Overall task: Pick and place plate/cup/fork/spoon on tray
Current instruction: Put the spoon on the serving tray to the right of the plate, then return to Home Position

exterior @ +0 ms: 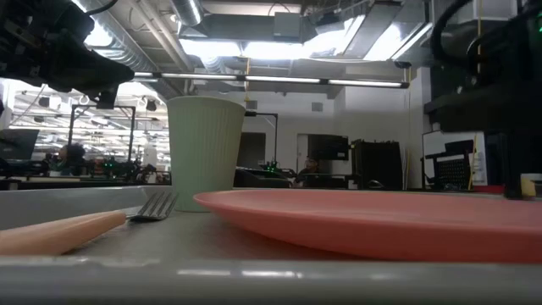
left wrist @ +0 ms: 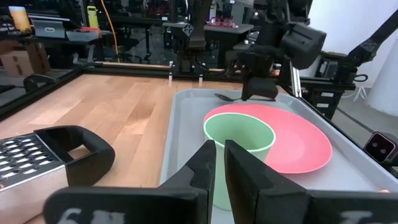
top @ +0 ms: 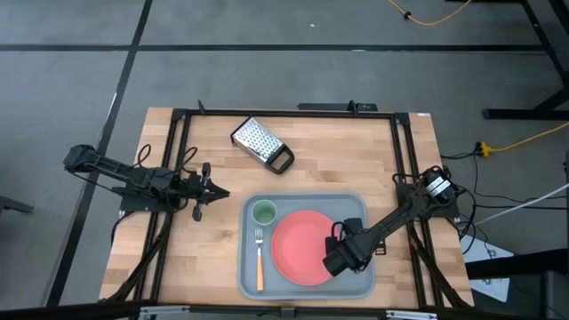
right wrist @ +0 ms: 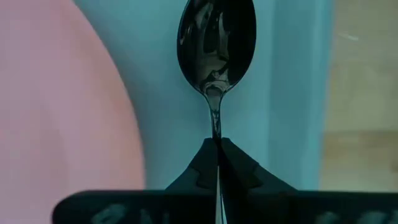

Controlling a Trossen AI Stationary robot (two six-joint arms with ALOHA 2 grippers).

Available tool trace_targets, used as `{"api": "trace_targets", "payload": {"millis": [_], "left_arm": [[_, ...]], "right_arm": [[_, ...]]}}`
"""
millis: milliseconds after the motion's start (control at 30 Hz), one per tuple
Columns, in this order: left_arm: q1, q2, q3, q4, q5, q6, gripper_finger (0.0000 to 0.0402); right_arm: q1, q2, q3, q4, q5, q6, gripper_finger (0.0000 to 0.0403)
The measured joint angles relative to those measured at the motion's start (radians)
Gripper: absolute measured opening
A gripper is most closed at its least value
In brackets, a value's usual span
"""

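Note:
The grey-blue tray [top: 356, 206] lies at the table's near middle. On it are the pink-red plate [top: 302, 249], the green cup [top: 263, 212] at its far left corner, and the orange-handled fork [top: 259, 258] along its left side. My right gripper [top: 336, 258] is over the tray's right part, beside the plate, shut on the dark spoon [right wrist: 216, 43]. My left gripper [top: 220, 192] is shut and empty, above the table left of the tray. The cup [left wrist: 239, 146] and plate [left wrist: 292, 140] show ahead of it. My right gripper pinches the spoon's thin handle [right wrist: 217, 134] between its two fingertips, a little behind the bowl. The fingers lie along the handle. The bowl [right wrist: 216, 37] points away from the gripper over the tray floor between the plate and the tray's rim. Whether it touches the floor I cannot tell.
A perforated metal grater [top: 262, 144] with a black handle lies on the table beyond the tray, toward the far edge. A black frame [top: 178, 124] runs around the tabletop. Bare wood lies to the left of the tray.

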Motion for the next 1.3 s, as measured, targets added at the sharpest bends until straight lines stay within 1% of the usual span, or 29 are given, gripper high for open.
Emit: {"api": "trace_targets", "payload": {"millis": [133, 233, 433, 533, 833, 933, 1133, 1233, 1300], "left_arm": [[0.0, 0.0, 0.0, 0.0, 0.0, 0.0, 0.0031], [0.0, 0.0, 0.0, 0.0, 0.0, 0.0, 0.0033], [0.0, 0.0, 0.0, 0.0, 0.0, 0.0, 0.0028], [0.0, 0.0, 0.0, 0.0, 0.0, 0.0, 0.0026], [0.0, 0.0, 0.0, 0.0, 0.0, 0.0, 0.0032], [0.0, 0.0, 0.0, 0.0, 0.0, 0.0, 0.0033], [0.0, 0.0, 0.0, 0.0, 0.0, 0.0, 0.0028], [0.0, 0.0, 0.0, 0.0, 0.0, 0.0, 0.0026], [0.0, 0.0, 0.0, 0.0, 0.0, 0.0, 0.0026]], "right_arm": [[0.0, 0.001, -0.028, 0.051, 0.049, 0.008, 0.0002], [0.0, 0.001, -0.03, 0.042, 0.049, 0.008, 0.0006], [0.0, 0.001, -0.03, 0.043, 0.048, 0.008, 0.0037], [0.0, 0.001, -0.03, 0.042, 0.036, 0.009, 0.0046], [0.001, 0.001, -0.03, 0.041, 0.031, 0.006, 0.005], [0.0, -0.001, -0.004, 0.012, 0.031, 0.004, 0.005], [0.001, -0.084, 0.047, -0.014, 0.038, -0.01, 0.005], [0.001, -0.147, 0.051, 0.008, 0.053, -0.069, 0.0051], [0.001, -0.182, 0.052, 0.029, 0.065, -0.158, 0.0051]]}}
